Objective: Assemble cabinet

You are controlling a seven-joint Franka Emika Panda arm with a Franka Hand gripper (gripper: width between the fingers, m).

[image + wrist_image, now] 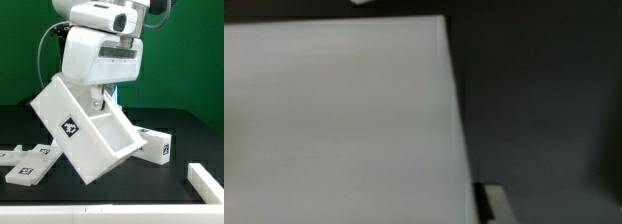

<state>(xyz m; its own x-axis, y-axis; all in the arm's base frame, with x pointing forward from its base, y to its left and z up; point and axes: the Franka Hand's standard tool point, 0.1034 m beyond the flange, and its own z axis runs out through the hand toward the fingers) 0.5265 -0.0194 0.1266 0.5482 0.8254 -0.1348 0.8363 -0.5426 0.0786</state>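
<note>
The cabinet box (92, 135), open-faced and carrying a tag on one side wall, is leaning steeply over its lowest corner; whether that corner is touching the surface (150, 192) or hanging just above it cannot be told; in the wrist view a plain white wall of the box (331, 120) is filling most of the frame; the hand (104, 98) is sitting at the box's upper wall, clenched, and judging by the tilt it is pinching that thin wall, though only one fingertip is showing, inside the box; with so narrow a hold high on a big tilted part, the box is risking pivoting or slipping out under its own weight; a tagged block (160, 148) is lying just beside the box on the exterior view's right, and flat panels (25, 165) are lying near it on the exterior view's left, so a swinging corner is liable to knock either one askew.
</note>
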